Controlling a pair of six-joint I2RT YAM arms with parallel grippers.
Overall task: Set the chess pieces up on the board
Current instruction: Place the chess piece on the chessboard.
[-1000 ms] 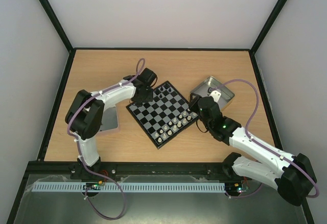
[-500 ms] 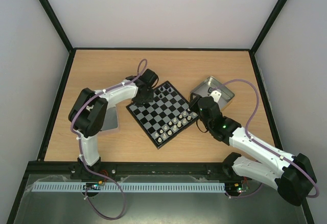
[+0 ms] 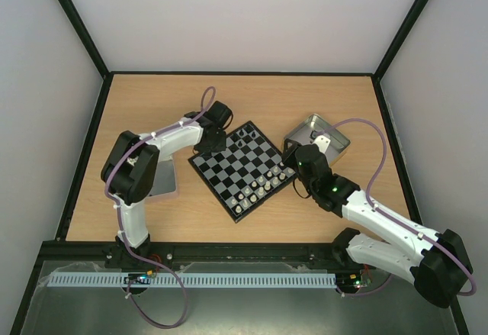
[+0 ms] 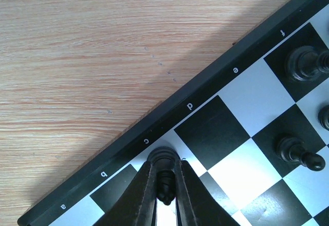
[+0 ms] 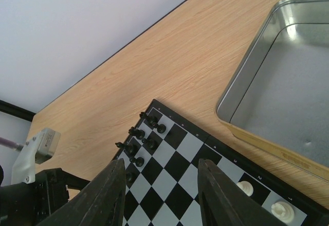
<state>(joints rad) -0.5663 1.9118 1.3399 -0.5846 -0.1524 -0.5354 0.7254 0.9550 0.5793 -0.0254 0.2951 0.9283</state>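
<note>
Nearest, the right gripper (image 5: 160, 185) hangs over the right corner of the board (image 3: 232, 173), fingers spread and nothing between them. Just beyond it the white pieces (image 3: 255, 190) stand in two rows along the board's near-right edge. The board itself lies cornerwise near the middle of the tabletop (image 3: 152, 106).

Across it, at the far-left edge, the left gripper (image 4: 165, 168) is pressed together on a black piece (image 4: 164, 190). It holds that piece at the edge-row square beside the letter c on the border. Whether the base is touching the square I cannot tell. Other black pieces (image 3: 248, 138) are gathered toward the far corner, while the d square next to the held piece is bare.

The step in hand looks like seating a black back-row man. I judge that the next move calls for easing the fingers apart without tipping so small a piece, then lifting straight up, clear of its neighbours.

A metal tin (image 5: 245, 64) sits just off the board's far-right edge, and the part of it in view looks empty. A second tin (image 3: 164, 186) lies under the left arm near the left edge of the tabletop. The surface is pale wood grain, matt and level. Plain white walls framed by black posts close it in on three sides.
</note>
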